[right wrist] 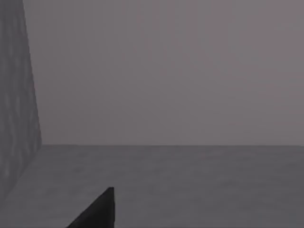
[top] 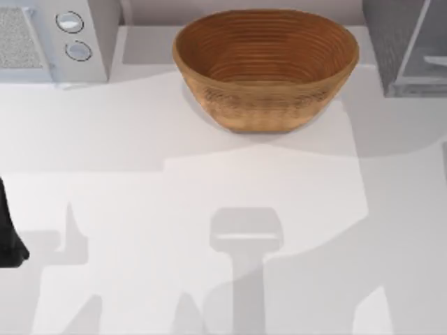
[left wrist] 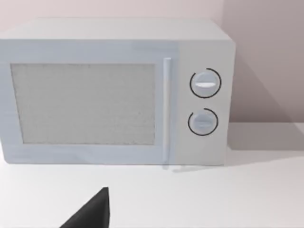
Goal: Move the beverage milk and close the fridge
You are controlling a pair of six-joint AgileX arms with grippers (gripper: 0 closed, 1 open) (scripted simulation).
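Top view, from left to right, has the pale microwave [top: 52,38] with two round knobs at the far left, my left arm [top: 10,234] at the left edge, the woven bowl [top: 265,66] in the far middle, and the grey fridge [top: 405,45] at the far right with its door panel [top: 422,42] seemingly open. I judge nothing is done: I cannot find the milk carton, the fridge waits, and whether either claw is open or holds anything I cannot tell. No brand, label or readable writing appears anywhere.
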